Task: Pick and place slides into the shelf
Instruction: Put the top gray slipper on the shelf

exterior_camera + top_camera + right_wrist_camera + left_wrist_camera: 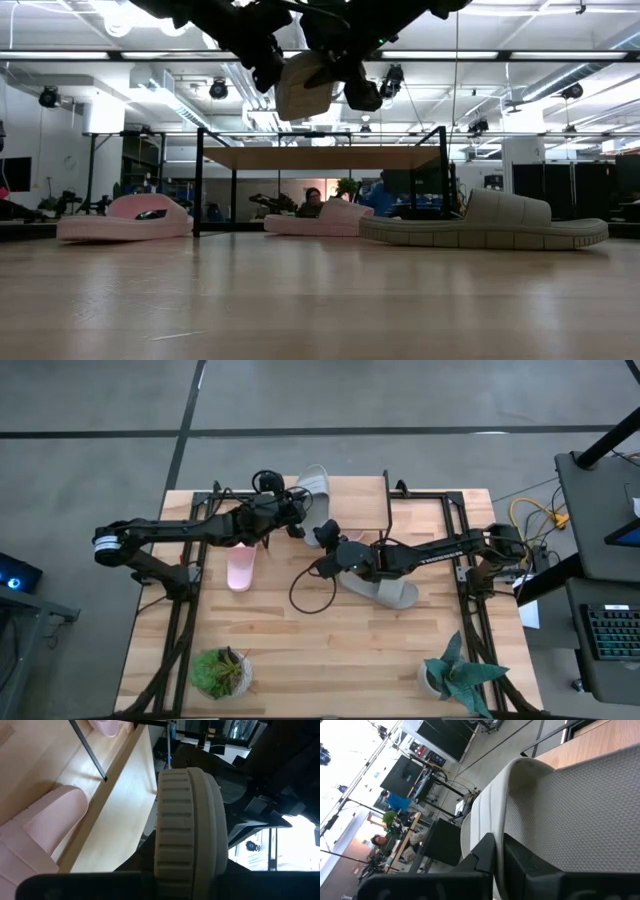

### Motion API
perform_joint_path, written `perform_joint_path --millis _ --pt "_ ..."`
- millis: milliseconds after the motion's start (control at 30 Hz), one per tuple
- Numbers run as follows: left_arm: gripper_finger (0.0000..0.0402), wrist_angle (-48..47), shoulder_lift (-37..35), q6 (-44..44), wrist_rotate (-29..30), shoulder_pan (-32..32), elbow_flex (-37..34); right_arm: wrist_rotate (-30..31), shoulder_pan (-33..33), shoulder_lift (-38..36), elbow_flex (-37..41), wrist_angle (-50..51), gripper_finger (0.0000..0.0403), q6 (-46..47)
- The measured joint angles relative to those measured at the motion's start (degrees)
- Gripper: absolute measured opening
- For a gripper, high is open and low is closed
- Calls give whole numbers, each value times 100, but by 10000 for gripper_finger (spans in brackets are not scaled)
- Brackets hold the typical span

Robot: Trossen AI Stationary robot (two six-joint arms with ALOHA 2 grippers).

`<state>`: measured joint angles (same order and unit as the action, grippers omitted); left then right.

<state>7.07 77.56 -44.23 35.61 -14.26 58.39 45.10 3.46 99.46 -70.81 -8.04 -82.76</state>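
A pale grey slide [314,492] [304,84] hangs in the air above the shelf [365,505] [325,157], between both grippers. My left gripper [296,518] [498,862] is shut on it from the left. My right gripper [324,538] [187,880] is shut on its near end. The second grey slide [385,590] [490,222] lies sole-down on the table. One pink slide [240,570] [125,217] lies left of the shelf. The other pink slide [320,218] [40,827] sits on the table under the shelf plank. My left gripper pinches a thin side edge of the grey slide [498,845] between its two fingers, coming level from the table's left. The slide is lifted clear of the shelf and table. My right gripper has the slide's ribbed end [187,855] between its fingers, coming from the table's near right; the gripper hides the contact itself.
Two potted plants [222,672] [460,675] stand near the table's near edge. A black cable loop [310,595] hangs from the right arm over the table's middle. Black frames run along both table sides. A person shows in the room beyond [312,200].
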Motion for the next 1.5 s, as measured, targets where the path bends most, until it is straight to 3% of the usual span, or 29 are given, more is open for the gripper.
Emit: perform_joint_path --millis 167,367,633,767,867,1033,1267,1500 --pt "1 -14 -5 -257 59 0 9 50 2 -2 -4 -51 106 48" --pt "1 -40 -80 -631 728 -7 9 973 4 -47 -7 -250 149 69" --pt "0 -212 -191 -1471 695 -76 7 1970 2 -328 -11 -274 159 162" --pt "0 -567 -262 -1645 654 -278 85 2100 -10 -668 2 -183 152 591" --pt "0 -916 -329 -1660 253 -530 205 2098 -9 -971 5 -155 147 958" --pt "0 -1420 -456 -1671 -1021 -1090 399 2062 -9 -1382 42 2 141 1458" --pt "0 -1471 -335 -1670 -1260 -1753 421 1961 -9 -1664 50 827 136 2207" --pt "0 -1653 88 -1785 -1292 -1880 396 1888 -11 -1692 60 1092 132 2433"
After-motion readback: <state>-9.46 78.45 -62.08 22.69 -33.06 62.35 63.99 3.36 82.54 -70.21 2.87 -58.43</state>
